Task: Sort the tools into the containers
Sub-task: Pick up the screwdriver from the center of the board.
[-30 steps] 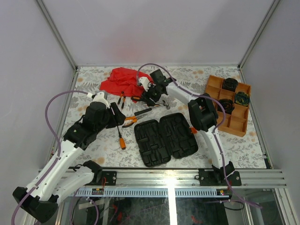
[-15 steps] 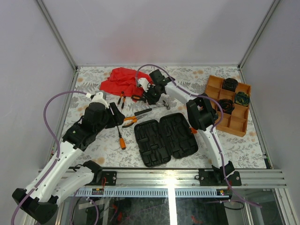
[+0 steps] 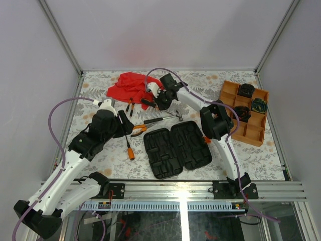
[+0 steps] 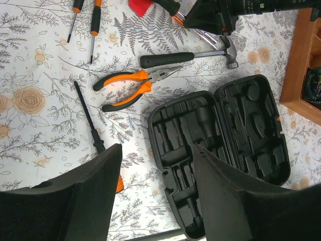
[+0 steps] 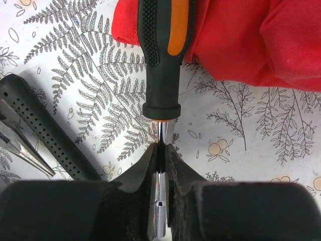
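My right gripper [image 5: 159, 148] is shut on the chrome shaft of a black-and-orange-handled screwdriver [image 5: 163, 60], just below the handle, at the edge of the red cloth. From above it sits at the back middle of the table [image 3: 159, 98]. My left gripper [image 4: 155, 155] hangs open and holds nothing, above the table, left of the open black tool case [image 4: 235, 125]. Orange-handled pliers [image 4: 131, 85] and a black-handled hammer [image 4: 190, 56] lie behind the case. Two thin screwdrivers [image 4: 94, 20] lie farther back, and another [image 3: 129, 148] lies left of the case. The orange tray [image 3: 253, 131] holds three dark coils [image 3: 246, 90].
The red cloth [image 3: 131, 85] lies bunched at the back, touching the held screwdriver's handle. The tray stands by the right wall. Metal frame posts and grey walls close in the table on three sides.
My right gripper has shut on the screwdriver's shaft. The left arm has not moved.
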